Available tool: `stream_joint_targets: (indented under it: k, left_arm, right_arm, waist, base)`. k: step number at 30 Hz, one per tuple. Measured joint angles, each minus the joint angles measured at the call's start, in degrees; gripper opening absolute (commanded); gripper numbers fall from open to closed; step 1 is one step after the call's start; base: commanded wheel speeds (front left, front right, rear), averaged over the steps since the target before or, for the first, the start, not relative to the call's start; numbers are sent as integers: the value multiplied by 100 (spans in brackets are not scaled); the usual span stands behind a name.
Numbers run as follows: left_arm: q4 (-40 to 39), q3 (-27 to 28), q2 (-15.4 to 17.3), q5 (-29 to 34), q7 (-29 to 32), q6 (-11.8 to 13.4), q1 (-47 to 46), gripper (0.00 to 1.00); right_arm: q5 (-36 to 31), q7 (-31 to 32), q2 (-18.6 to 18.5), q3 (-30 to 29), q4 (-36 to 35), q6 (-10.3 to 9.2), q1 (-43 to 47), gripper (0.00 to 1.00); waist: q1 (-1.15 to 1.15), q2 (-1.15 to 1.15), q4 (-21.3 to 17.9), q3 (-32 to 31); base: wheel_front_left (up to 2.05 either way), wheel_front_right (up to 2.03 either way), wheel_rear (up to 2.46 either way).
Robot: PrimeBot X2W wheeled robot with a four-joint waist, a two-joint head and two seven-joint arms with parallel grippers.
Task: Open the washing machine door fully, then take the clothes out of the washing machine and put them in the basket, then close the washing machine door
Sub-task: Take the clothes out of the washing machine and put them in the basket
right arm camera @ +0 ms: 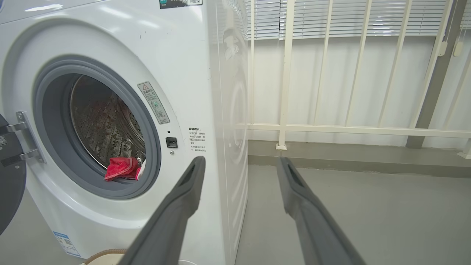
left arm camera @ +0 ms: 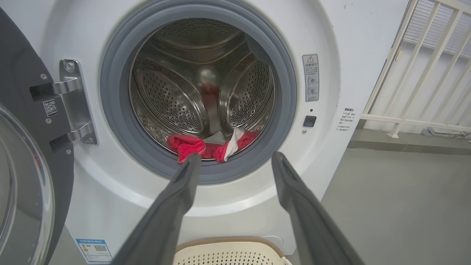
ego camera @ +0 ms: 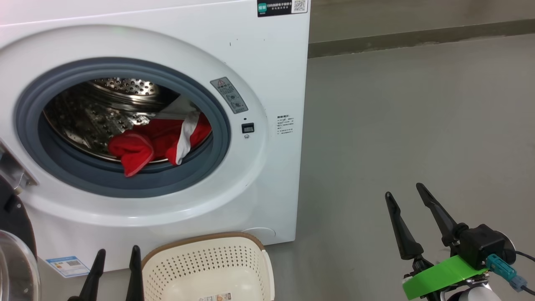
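Red clothes (ego camera: 156, 142) were bunched at the front lip of the washing machine (ego camera: 267, 62) drum, with one piece flopped onto the grey gasket (ego camera: 125, 184). The washing machine door (ego camera: 12, 251) stood open at the left on its hinge. The basket (ego camera: 209, 263) sat on the floor right below the opening. The left gripper (ego camera: 118, 250) hung just beside it, fingers apart, empty. The right gripper (ego camera: 404, 190) was over the bare floor (ego camera: 397, 125) to the right, also spread and holding nothing.
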Motion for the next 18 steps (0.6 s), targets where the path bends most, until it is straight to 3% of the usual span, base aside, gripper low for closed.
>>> stream_joint_targets:
  k: [18]
  left_arm:
    - [-41, -52, 60, 100, 1, 205, 51, 100]
  right_arm:
    - [96, 0, -13, 13, -16, 0, -1, 100]
  waist:
    - [0, 0, 89, 149]
  base:
    - [0, 0, 0]
